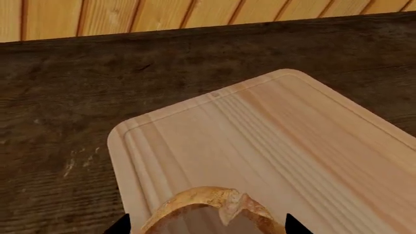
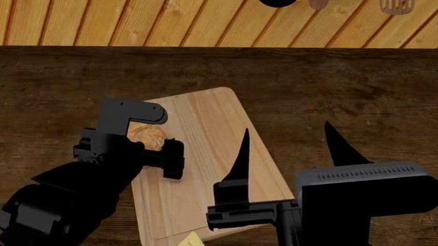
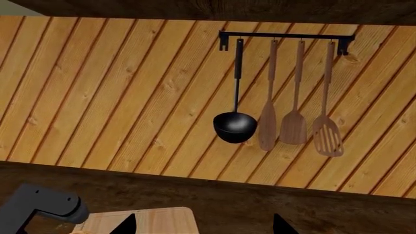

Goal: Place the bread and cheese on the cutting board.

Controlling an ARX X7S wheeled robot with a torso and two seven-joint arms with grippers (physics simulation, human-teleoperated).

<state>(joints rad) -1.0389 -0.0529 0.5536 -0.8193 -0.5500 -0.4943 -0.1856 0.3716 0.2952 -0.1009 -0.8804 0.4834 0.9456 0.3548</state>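
While the left gripper (image 2: 154, 146) is clamped on the bread (image 2: 145, 136) over the cutting board (image 2: 205, 128) near its left edge, the right gripper (image 2: 287, 154) hangs above the board's right edge, fingers apart.

Head cam high, looking fwd/down over both arms at board (image 2: 205, 154), left wrist cam close above board (image 1: 273, 146), tilted down, right wrist cam aimed level at wall w/ utensil rack (image 3: 286, 36), board shared by all three
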